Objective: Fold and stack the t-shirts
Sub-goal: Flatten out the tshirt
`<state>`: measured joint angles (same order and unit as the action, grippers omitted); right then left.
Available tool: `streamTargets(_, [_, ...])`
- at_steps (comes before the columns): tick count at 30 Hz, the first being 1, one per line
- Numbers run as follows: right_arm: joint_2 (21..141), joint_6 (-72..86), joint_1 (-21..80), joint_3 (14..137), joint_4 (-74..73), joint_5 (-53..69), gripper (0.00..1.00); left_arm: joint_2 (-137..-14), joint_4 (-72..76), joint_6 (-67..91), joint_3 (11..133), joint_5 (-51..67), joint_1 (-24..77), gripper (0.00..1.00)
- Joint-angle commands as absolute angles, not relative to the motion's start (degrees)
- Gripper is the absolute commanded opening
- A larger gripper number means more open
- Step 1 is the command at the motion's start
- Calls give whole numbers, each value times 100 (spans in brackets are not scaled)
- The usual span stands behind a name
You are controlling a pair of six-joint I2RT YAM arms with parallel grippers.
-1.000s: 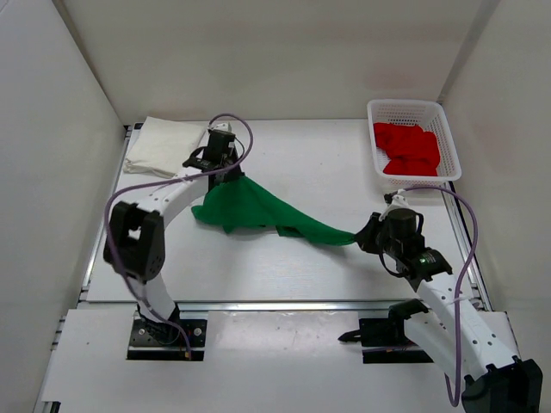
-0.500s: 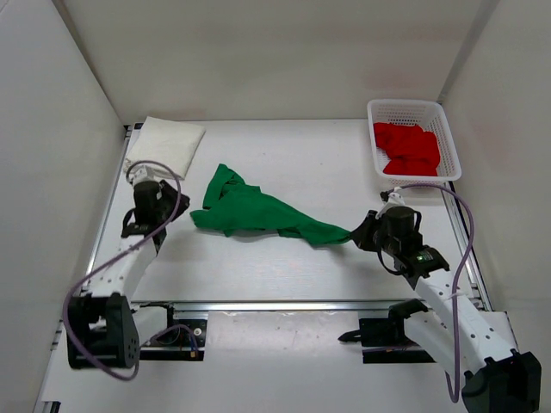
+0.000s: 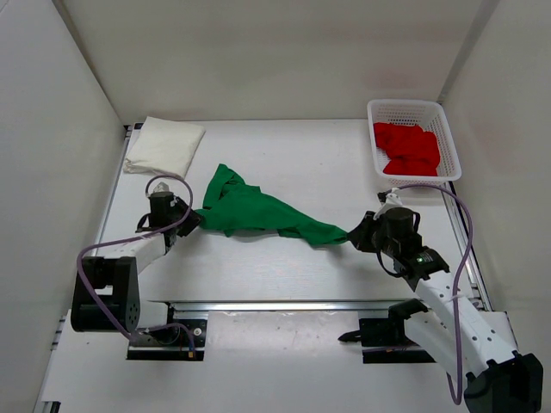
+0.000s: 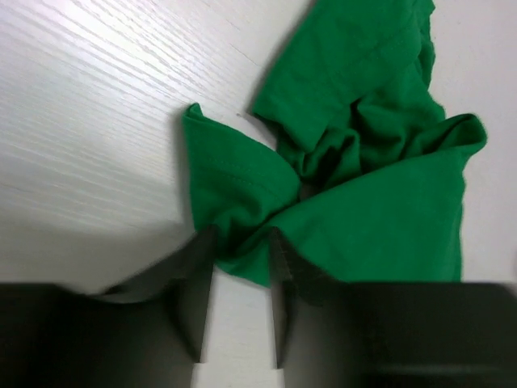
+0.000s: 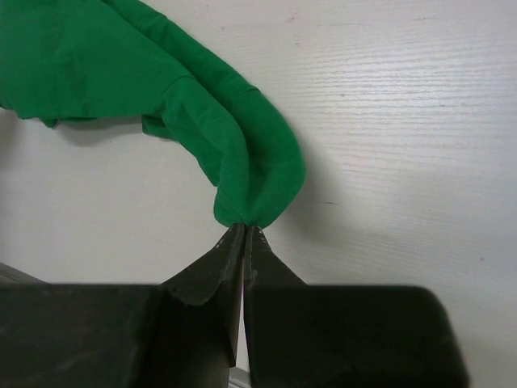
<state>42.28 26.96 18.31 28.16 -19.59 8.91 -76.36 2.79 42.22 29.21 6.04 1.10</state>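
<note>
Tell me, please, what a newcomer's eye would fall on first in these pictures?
The bright green t-shirt lies drawn out across the table, its right tip pinched in the shut right gripper, its left edge between the fingers of the open left gripper. A red t-shirt sits in the white basket at the far right corner; a folded cream t-shirt lies far left.

text: none | labels: none (nothing readable in any view)

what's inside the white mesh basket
A crumpled red cloth t-shirt lies in the white plastic mesh basket. Whatever is beneath it is covered.
</note>
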Motion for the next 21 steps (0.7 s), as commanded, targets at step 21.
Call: streamTargets(21, [4016,2690,2083,2804,-1319,668,1,-7154,-4642,3084,5637,-311,766,21])
